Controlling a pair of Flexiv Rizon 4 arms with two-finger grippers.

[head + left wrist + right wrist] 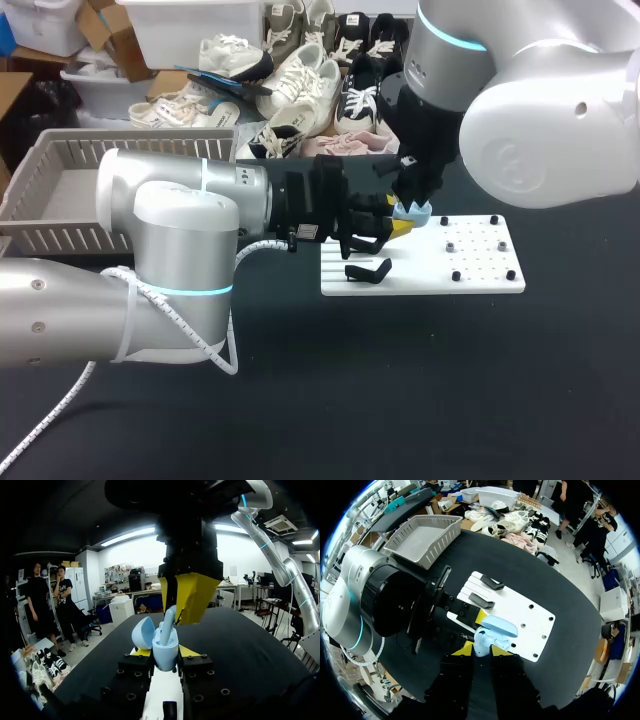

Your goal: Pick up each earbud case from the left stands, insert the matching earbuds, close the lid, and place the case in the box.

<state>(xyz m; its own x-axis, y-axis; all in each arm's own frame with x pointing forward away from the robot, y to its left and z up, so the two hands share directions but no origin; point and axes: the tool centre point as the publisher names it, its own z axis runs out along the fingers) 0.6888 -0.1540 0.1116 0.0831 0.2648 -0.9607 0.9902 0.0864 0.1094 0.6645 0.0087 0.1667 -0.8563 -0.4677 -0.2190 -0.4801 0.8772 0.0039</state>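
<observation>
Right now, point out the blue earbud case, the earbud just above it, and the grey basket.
earbud case (pixel 165 654), left wrist view, on the front of its open body.
earbud (pixel 170 616), left wrist view, on its stem above the case.
basket (pixel 60 240), head view, on its near slatted wall.

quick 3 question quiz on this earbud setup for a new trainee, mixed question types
1. True or false: the lid of the earbud case is shut.
2. Which claw grips the case from two sides? A) left claw B) right claw C) neither
3. Fill in: the right claw holds an ___ just above the case.

Key: 1 false, the lid stands open. 2 A. 3 earbud.
</observation>
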